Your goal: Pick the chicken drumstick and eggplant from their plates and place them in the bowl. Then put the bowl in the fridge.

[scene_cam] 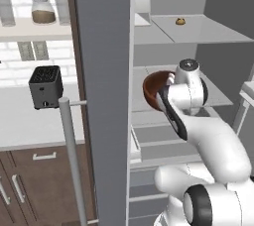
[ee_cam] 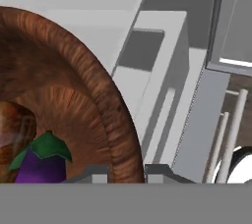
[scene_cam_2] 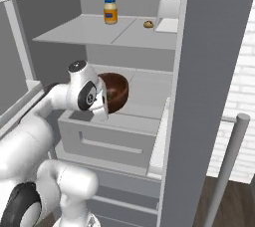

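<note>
Inside, the fridge (scene_cam_2: pixel 124 37) stood open, its upper shelf holding a blue-lidded jar and a small brown item. The wooden bowl (scene_cam_2: pixel 115 91) hung tilted above the drawer level, its rim pinched between the gripper (ee_cam: pixel 127 173) fingers, which were closed tight on it. Within the bowl lay the eggplant (ee_cam: pixel 38 163), touching the chicken drumstick (ee_cam: pixel 15 129) beside it.
</note>
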